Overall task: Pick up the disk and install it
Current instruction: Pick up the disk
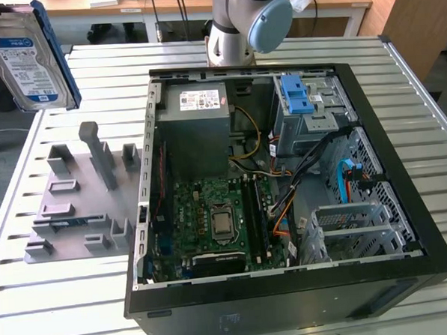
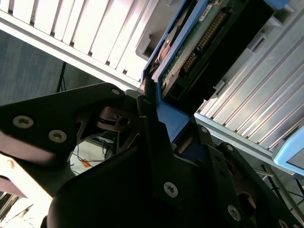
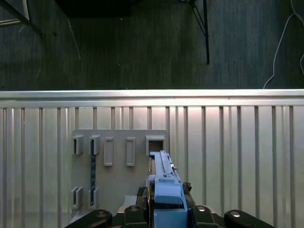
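Above the slatted tabletop [image 1: 65, 296], the end effector [image 2: 168, 121] clamps the disk [image 1: 29, 65] by its blue frame; computer case [image 1: 289, 276] open nearby.

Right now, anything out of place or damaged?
Nothing stands out. The disk sits clamped by its blue frame in the gripper, held up clear of the grey slotted holder plate and the open computer case. No damage or spill visible.

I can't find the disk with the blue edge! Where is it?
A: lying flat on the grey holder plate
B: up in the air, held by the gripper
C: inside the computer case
B: the disk hangs above the table in the exterior view, and the gripper clamps its blue frame in the second wrist view.
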`<state>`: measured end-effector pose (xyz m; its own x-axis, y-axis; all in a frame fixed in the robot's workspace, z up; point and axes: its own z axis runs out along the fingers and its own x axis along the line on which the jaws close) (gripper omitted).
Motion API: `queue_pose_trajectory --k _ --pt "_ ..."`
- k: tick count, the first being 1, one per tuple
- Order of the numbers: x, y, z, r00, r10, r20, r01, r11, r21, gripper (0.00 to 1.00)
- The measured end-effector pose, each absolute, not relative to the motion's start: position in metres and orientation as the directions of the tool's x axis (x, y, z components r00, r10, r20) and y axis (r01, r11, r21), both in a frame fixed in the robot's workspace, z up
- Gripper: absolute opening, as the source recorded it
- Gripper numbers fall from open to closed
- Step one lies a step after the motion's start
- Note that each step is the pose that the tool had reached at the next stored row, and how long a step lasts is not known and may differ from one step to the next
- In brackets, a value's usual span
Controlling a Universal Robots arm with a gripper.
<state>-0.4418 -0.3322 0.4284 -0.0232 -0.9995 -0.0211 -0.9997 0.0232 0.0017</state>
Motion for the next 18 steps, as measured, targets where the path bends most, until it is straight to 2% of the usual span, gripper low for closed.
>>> queue_pose_trajectory --k 18 --pt "-0.442 -0.332 0.446 -0.023 -1.0 -0.021 -1.0 0.023 0.002 0.36"
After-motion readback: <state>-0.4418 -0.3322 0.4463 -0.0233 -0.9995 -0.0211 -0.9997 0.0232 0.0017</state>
